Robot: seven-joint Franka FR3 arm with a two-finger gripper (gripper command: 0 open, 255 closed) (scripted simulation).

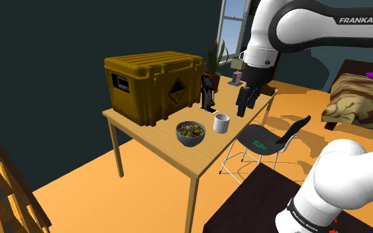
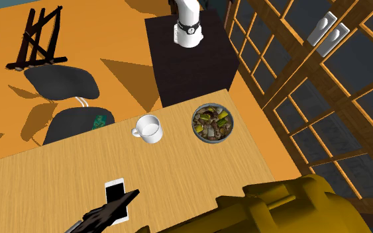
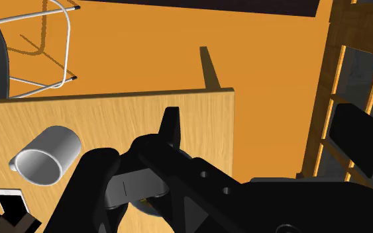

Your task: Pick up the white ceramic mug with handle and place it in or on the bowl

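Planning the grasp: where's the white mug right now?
Shoulder view: the white handled mug stands upright on the light wooden table, just right of the grey bowl of food and apart from it, near the edge facing the black chair.

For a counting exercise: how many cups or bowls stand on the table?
2: the white mug and filled bowl, side by side near the table edge; the crate may hide more.
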